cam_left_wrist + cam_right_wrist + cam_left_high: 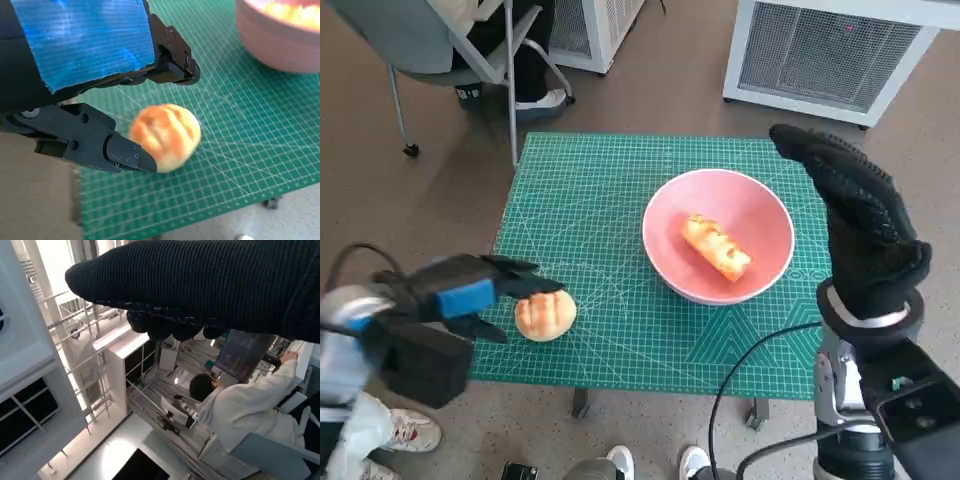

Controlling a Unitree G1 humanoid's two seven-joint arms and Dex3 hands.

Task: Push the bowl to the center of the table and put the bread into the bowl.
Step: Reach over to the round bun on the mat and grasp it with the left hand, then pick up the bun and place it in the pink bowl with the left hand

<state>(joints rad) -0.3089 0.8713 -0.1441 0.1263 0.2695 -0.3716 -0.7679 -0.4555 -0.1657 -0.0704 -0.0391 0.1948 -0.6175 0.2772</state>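
Bread, a round golden-brown bun (545, 316), lies on the green gridded cutting mat (600, 200) near the front left corner of the worktop, well apart from the pink round bowl (718, 235). The bowl sits right of the mat's middle and already holds a long glazed bread roll (716, 247).

The step in hand is judged to be the grasp of the bun by the black, blue-taped left hand (470, 295). To do it well, the fingers should be brought round both sides of the bun before being closed, and closed gently, since a soft bun is likely to squash or roll away if nudged from one side only.

In the left wrist view the bun (166, 136) is seen between the spread fingers (172, 62): the lower one lies against or just beside its side, the upper one stands apart above it. Nothing is pinched yet.

The gloved right hand (855, 215) is raised beside the bowl, holding nothing; whether its fingers are spread cannot be told.
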